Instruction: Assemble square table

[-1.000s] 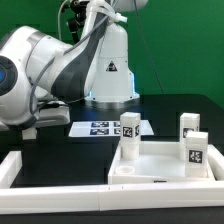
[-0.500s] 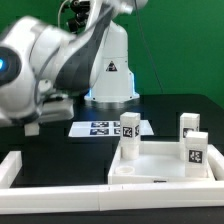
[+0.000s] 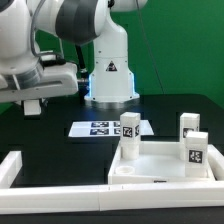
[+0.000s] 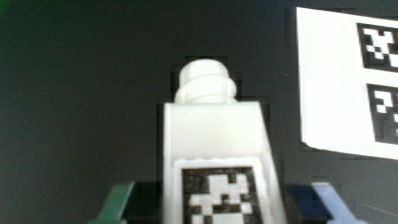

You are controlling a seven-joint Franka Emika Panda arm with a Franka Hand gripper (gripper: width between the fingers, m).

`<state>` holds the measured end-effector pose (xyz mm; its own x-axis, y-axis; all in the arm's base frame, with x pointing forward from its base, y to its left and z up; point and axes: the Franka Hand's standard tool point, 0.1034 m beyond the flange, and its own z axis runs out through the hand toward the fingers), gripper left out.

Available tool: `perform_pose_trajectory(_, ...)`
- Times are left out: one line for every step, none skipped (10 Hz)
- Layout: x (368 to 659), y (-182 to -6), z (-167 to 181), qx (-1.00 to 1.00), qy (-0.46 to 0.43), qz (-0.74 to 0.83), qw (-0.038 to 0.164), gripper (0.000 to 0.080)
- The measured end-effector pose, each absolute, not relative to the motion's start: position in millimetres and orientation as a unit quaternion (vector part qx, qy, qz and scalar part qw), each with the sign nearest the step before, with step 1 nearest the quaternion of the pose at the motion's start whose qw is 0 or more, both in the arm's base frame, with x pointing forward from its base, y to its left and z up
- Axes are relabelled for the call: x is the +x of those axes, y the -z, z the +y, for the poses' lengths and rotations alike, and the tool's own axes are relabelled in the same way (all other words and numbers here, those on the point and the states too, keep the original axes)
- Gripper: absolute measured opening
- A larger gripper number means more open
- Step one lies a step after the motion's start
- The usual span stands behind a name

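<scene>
Claw [image 4: 217, 205] pinching tagged leg block [image 4: 217, 140] between fingers, apparently above table; marker board [image 4: 356, 80] beside

Franka Panda arm [image 3: 60, 25]: white, jointed links reaching from the base column toward the exterior view's left, wrist held high above the tabletop. End effector [image 4: 222, 205]: two fingers [image 4: 125, 205] closed on a white tagged leg block [image 4: 217, 140], one to each side, block projecting forward beyond the fingertips.
</scene>
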<state>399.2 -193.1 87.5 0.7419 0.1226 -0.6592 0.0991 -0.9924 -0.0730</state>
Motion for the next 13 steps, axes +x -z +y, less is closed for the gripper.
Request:
perform_pose_trajectory(404.1,-88.6,-193.9,-0.946,-0.318,-0.062,0.015,0.0285)
perform_pose_trajectory(406.2,-88.1,-193.8,-0.956,-0.287,-0.06,0.014,0.0285)
perform_pose_trajectory(415.4,-92.3,-187.6,-0.963,-0.262,-0.053,0.009,0.0285)
perform_pose_trajectory(436.5,-103.5,-172.1,-0.973,-0.225,-0.052,0.003,0.0286)
perform_pose_trajectory(456.6,-116.5,-154.6,-0.98,-0.194,-0.032,0.002,0.0286)
perform_pose_trajectory(484.6,-131.9,-135.6,-0.987,-0.162,-0.009,-0.008,0.0287)
perform_pose_trajectory(516.4,-145.7,-113.4,-0.994,-0.106,0.004,-0.018,0.0287)
perform_pose_trajectory(528.3,-154.8,-100.9,-0.997,-0.078,0.024,-0.003,0.0287)
perform_pose_trajectory(533.1,-160.4,-104.1,-0.998,-0.053,0.034,0.007,0.0287)
perform_pose_trajectory(536.0,-157.0,-109.6,-1.0,-0.008,0.027,-0.006,0.0287)
perform_pose_trajectory(533.4,-154.7,-110.0,-0.999,0.028,0.029,-0.013,0.0287)
perform_pose_trajectory(535.6,-155.7,-114.1,-0.998,0.061,0.026,-0.024,0.0287)
perform_pose_trajectory(536.4,-155.6,-118.4,-0.995,0.09,0.024,-0.035,0.0287)
